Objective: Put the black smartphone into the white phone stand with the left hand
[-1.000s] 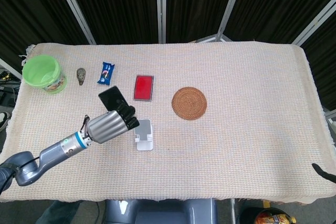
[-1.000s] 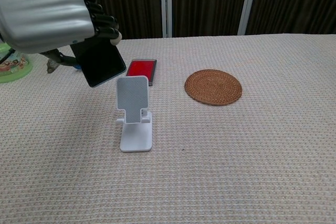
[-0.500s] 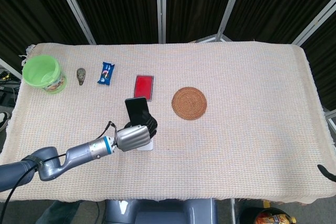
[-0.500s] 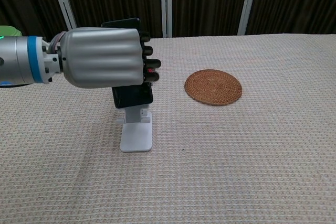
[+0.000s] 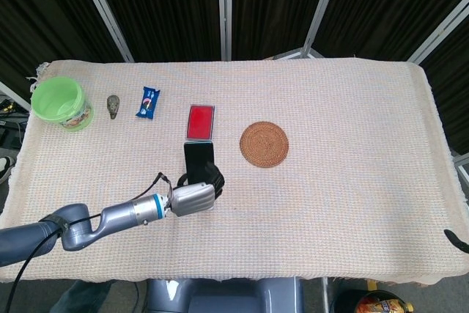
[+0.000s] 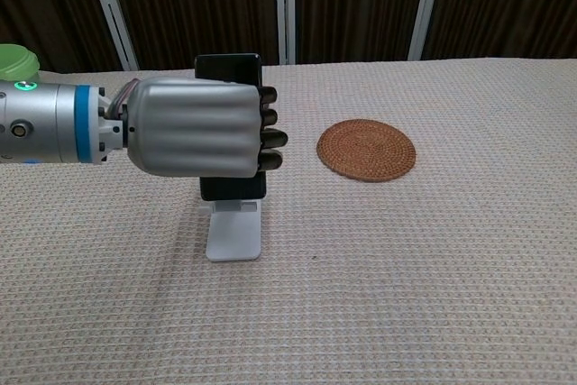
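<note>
My left hand [image 6: 194, 127] [image 5: 192, 198] grips the black smartphone [image 6: 229, 69] [image 5: 198, 157], fingers wrapped round its middle. The phone stands upright and nearly straight, directly over the white phone stand [image 6: 233, 233]. Its lower edge sits at the stand's ledge; whether it rests in the cradle I cannot tell, since the hand covers the stand's back plate. In the head view the stand is almost fully hidden under the hand. My right hand is only a dark tip [image 5: 459, 240] at the far right table edge, too little to tell its state.
A red card case [image 5: 200, 122] lies just behind the phone. A round woven coaster [image 5: 264, 144] [image 6: 366, 148] sits to the right. At the far left stand a green cup [image 5: 60, 102], a small dark object [image 5: 113, 105] and a blue snack packet [image 5: 149, 101].
The left hand carried the phone rightward from beside the stand to over it, turned it upright, and lowered it slightly onto the stand. The stand's back plate is now covered.
</note>
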Available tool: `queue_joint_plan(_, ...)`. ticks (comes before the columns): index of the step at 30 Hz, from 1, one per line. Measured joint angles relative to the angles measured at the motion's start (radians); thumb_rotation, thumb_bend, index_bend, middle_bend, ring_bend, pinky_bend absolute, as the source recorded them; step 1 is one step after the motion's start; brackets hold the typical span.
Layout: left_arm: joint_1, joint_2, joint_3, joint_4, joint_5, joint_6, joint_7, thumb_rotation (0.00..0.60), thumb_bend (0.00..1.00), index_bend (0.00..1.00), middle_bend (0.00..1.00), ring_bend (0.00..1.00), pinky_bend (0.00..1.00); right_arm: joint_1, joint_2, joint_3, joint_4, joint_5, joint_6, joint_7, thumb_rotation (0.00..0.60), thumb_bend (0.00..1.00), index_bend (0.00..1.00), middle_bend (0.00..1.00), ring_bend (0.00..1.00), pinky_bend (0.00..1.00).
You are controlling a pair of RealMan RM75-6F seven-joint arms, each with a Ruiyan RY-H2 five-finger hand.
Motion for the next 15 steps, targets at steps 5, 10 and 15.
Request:
queue_joint_plan(5,-0.011,-0.008,0.018,0.013,0.013,-0.008,0.000,0.600,0.00,0.51,0.38,0.44,0.39,0.000,0.000,0.000,0.000,-0.001,-0.001,-0.001,0.600,0.00,0.00,0.00,0.00,0.00)
queue_joint_plan(10,-0.016,-0.019,0.024,0.024,0.016,-0.006,-0.002,0.600,0.00,0.49,0.37,0.43,0.38,0.001,-0.001,0.000,0.000,0.001,-0.002,-0.003,0.600,0.00,0.00,0.00,0.00,0.00)
queue_joint_plan(15,-0.021,-0.015,0.033,0.025,0.018,-0.016,0.001,0.600,0.00,0.33,0.17,0.24,0.28,0.000,0.000,0.001,0.000,0.001,-0.002,-0.002,0.600,0.00,0.00,0.00,0.00,0.00)
